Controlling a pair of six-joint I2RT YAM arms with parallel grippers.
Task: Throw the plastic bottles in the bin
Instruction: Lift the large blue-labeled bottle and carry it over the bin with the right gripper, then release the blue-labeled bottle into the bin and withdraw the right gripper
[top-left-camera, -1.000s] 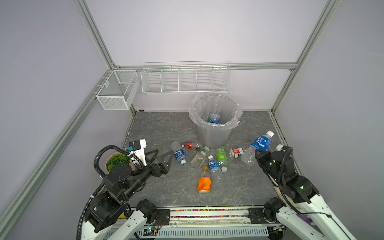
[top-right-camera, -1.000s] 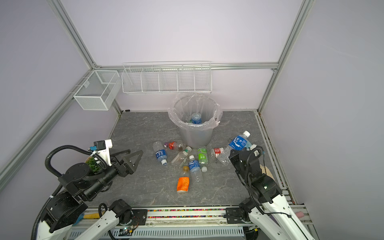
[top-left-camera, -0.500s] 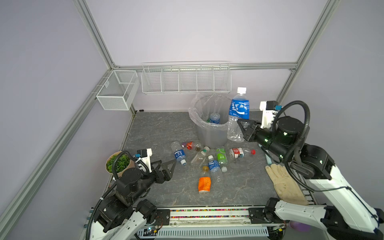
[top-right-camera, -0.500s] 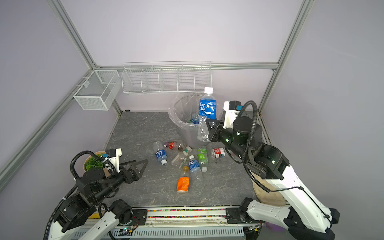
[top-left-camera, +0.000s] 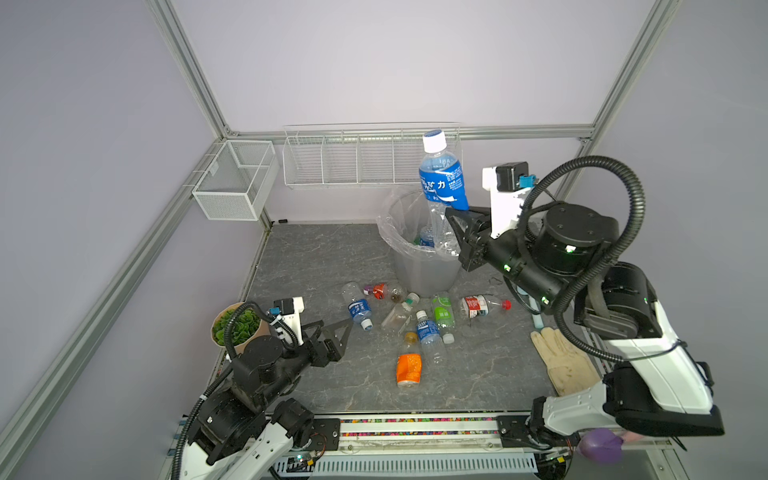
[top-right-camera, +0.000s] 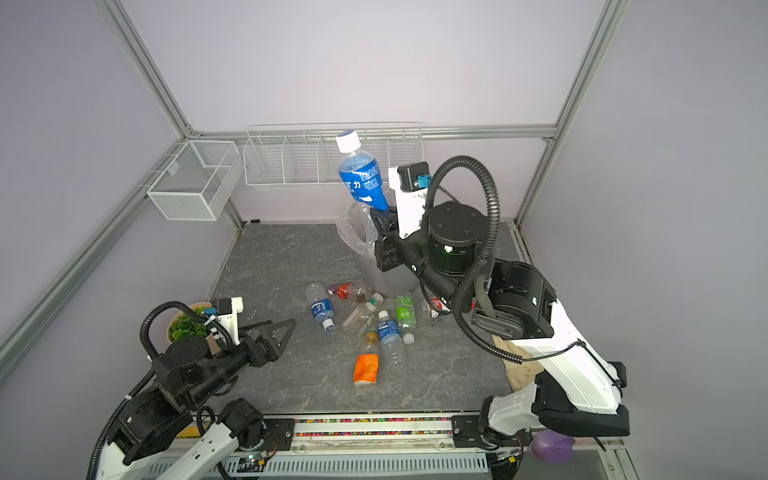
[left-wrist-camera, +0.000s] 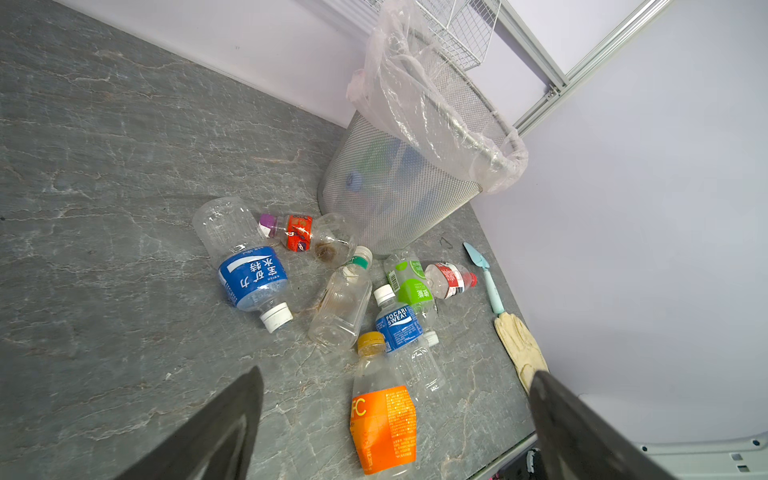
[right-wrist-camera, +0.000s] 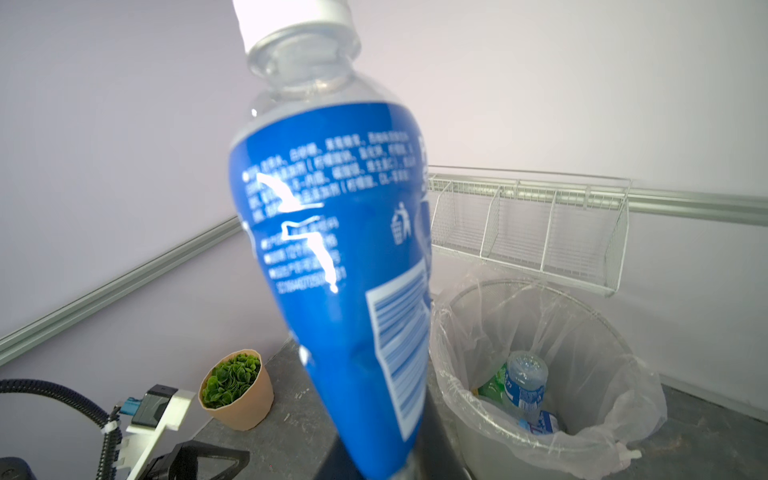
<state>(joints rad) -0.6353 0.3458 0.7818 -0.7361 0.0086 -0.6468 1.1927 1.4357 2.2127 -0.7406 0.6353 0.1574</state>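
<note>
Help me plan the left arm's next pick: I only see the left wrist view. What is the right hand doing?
Observer: The right hand is raised, shut on a blue-label bottle, cap up.
Operator: Is it over the bin?
Observer: Near its rim. I cannot tell whether the base clears it.
Operator: Anything inside already?
Observer: Yes, a smaller bottle and a green item lie at the bottom.
</note>
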